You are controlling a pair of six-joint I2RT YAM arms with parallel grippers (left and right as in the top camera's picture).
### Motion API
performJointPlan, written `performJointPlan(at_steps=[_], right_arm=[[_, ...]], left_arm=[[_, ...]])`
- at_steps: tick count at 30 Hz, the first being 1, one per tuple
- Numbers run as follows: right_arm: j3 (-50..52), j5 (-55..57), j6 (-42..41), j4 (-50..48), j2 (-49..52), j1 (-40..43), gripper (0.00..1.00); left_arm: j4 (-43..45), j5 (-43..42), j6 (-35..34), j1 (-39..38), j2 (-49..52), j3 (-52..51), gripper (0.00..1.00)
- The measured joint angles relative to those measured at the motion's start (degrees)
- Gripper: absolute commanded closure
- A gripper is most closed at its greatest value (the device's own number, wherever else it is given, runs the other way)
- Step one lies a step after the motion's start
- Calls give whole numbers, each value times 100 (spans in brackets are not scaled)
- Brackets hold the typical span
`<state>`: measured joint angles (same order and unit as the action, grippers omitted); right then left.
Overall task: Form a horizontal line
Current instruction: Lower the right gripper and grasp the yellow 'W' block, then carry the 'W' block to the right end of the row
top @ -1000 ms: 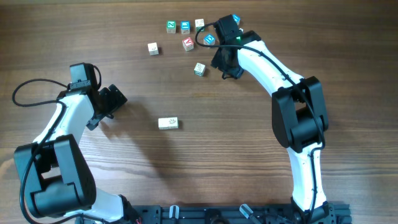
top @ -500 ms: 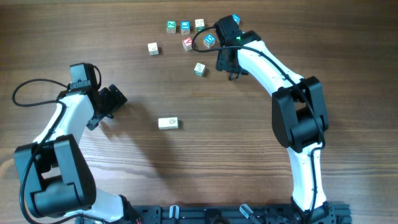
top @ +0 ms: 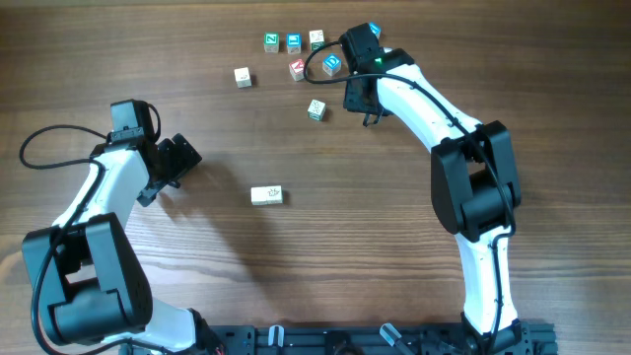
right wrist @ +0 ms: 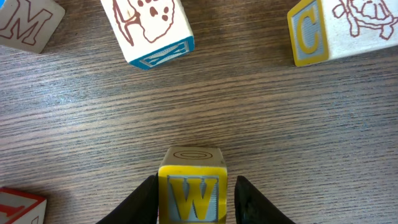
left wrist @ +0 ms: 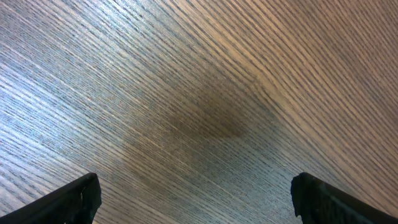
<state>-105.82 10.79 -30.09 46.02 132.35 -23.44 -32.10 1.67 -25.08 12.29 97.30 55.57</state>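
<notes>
My right gripper [top: 363, 106] is closing on a yellow "W" cube [right wrist: 191, 186] that sits on the wood; the right wrist view shows its jaws [right wrist: 194, 202] on either side of it. In the overhead view this cube is hidden under the gripper. Three cubes [top: 294, 41] stand side by side at the back, with a red-lettered cube [top: 298, 69] and a blue cube [top: 332, 64] just in front of them. A straight row of about five touching cubes is not in view. My left gripper [top: 182, 158] is open and empty over bare wood [left wrist: 196, 199].
Loose cubes lie at the left [top: 243, 77], in the middle [top: 315, 109] and behind the right arm [top: 374, 32]. A whitish double block [top: 267, 195] lies mid-table. In the right wrist view an "M" cube [right wrist: 25, 22], a picture cube [right wrist: 149, 28], a "C" cube [right wrist: 336, 31] and a red cube [right wrist: 18, 208] surround the gripper.
The right gripper's jaws have come closer together around the spot right of the middle cube and are still closing. The left arm and the cubes have not moved.
</notes>
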Motion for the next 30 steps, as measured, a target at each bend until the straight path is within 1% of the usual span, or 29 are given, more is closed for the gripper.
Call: performJointPlan(at_steps=[3, 5, 7, 9, 10, 14, 18, 20, 27, 30], right_arm=[[0, 0, 0, 22, 0, 0, 68], [0, 0, 133, 107, -28, 0, 68], [7, 0, 315, 326, -149, 0, 68], [17, -2, 459, 656, -433, 0, 73], [17, -31, 516, 761, -581, 0, 73], [17, -636, 776, 1268, -782, 0, 72], [17, -1246, 835, 1786, -782, -7, 72], [17, -1399, 837, 1873, -782, -46, 72], [22, -1639, 804, 2243, -782, -857, 72], [26, -1665, 588, 2273, -782, -1178, 72]], left_arm=[[0, 0, -2, 0, 0, 0, 0], [0, 0, 0, 0, 0, 0, 0], [0, 0, -2, 0, 0, 0, 0], [0, 0, 0, 0, 0, 0, 0], [0, 0, -2, 0, 0, 0, 0], [-2, -2, -2, 0, 0, 0, 0], [0, 0, -2, 0, 0, 0, 0], [0, 0, -2, 0, 0, 0, 0], [0, 0, 0, 0, 0, 0, 0], [0, -2, -2, 0, 0, 0, 0]])
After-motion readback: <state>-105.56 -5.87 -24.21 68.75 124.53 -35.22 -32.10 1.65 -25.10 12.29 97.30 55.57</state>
